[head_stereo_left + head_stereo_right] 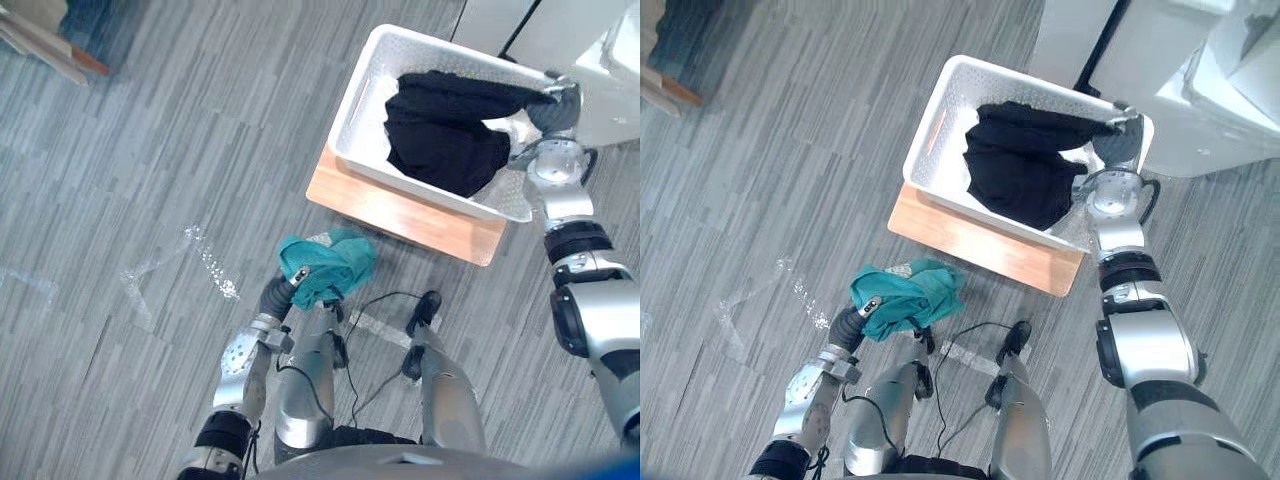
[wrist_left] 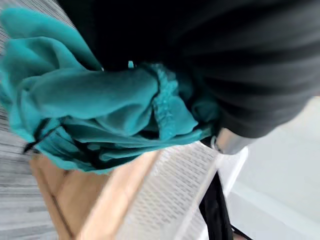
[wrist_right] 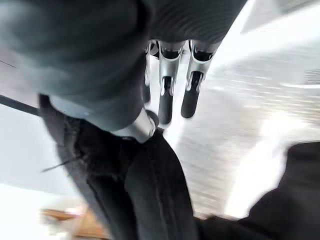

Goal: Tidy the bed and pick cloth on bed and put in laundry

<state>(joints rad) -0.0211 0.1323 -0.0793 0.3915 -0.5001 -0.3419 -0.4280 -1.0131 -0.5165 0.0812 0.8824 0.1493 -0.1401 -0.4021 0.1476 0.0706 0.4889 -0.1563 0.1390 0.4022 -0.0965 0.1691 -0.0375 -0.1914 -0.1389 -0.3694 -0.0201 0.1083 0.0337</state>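
The white basket (image 1: 352, 118) stands on a wooden board (image 1: 400, 212) at about one o'clock. The black cloth (image 1: 440, 140) lies inside, with one end stretched to the three o'clock corner. There the right hand (image 1: 555, 108) hangs with straight fingers, thumb against the cloth. At six o'clock the left hand (image 1: 283, 292) is closed around a teal cloth (image 1: 330, 262). I think the stretched end should drop fully inside before the teal cloth comes over the middle.
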